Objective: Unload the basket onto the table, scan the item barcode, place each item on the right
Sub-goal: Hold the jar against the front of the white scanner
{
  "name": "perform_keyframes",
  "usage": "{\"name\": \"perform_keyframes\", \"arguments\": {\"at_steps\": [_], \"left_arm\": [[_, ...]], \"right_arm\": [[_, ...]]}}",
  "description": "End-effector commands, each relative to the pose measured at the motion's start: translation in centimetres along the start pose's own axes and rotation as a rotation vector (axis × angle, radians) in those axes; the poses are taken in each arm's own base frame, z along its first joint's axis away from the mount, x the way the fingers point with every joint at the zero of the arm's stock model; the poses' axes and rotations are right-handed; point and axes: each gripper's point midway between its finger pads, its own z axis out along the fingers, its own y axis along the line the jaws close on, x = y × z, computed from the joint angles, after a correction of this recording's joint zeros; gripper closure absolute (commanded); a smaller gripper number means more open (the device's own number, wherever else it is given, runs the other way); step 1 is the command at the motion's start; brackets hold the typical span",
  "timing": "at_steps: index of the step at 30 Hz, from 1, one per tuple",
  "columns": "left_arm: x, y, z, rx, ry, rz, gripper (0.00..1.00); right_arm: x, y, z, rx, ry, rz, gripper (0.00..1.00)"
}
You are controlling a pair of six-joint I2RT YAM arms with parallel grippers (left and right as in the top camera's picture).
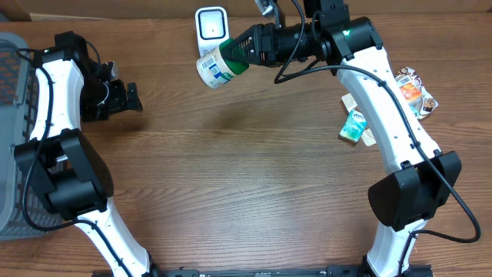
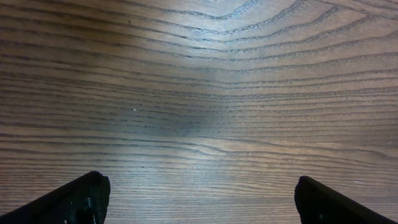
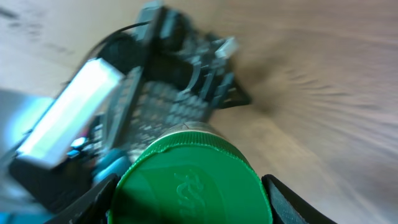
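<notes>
Green lid (image 1: pixel 234 58) first: the right gripper (image 1: pixel 244 51) had its jaws set about halfway and clamped on that cap, one finger (image 3: pixel 289 202) on either side of it in the wrist view. From the cap the white bottle (image 1: pixel 214 71) stuck out to the lower left, lying tilted and held off the table (image 1: pixel 246 169), with its blue-printed label facing up towards the overhead camera. Near its far end in the overhead view sat the white scanner (image 1: pixel 211 25), at the back edge of the table; in that picture the bottle's base came up just beside the scanner's lower edge, though whether the two touched could not be told. The right wrist picture was badly blurred, so beyond the lid (image 3: pixel 189 180) only dark shapes and a bright white bar showed.

Further right, beside the arm, lay a teal packet (image 1: pixel 354 125) and, near the table's edge, some orange and white snack packets (image 1: pixel 413 91).

Over on the other side, the left gripper (image 1: pixel 127 98) hung with its jaws spread wide and nothing between them; its wrist view showed only bare wood grain between the two dark fingertips (image 2: pixel 74 199). A grey basket (image 1: pixel 11 115) stood at the far left edge.
</notes>
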Motion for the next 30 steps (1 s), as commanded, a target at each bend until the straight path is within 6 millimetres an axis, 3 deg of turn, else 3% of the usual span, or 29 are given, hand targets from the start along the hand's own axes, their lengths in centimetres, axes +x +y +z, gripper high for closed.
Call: {"name": "perform_keyframes", "arguments": {"at_steps": [1,8,11,21,30], "left_arm": [[-0.3,-0.2,-0.8,-0.001,-0.022,0.007,0.0],[-0.3,-0.2,-0.8,-0.001,-0.022,0.007,0.01],[-0.3,-0.2,-0.8,-0.001,-0.022,0.007,0.01],[-0.3,-0.2,-0.8,-0.001,-0.022,0.007,0.0],[-0.3,-0.2,-0.8,-0.001,-0.022,0.007,0.0]], "right_arm": [[-1.7,-0.7,-0.5,0.172,-0.082,-0.109,0.55],[-3.4,-5.7,-0.7,0.591,-0.155,-0.283,0.55],[-4.4,-6.9,-0.6,0.715,-0.165,-0.406,0.55],[-8.9,-7.0,2.2,0.797,-0.183,-0.932,0.63],[-12.3,-11.0,5.4,0.921,-0.231,-1.208,0.51]]}}
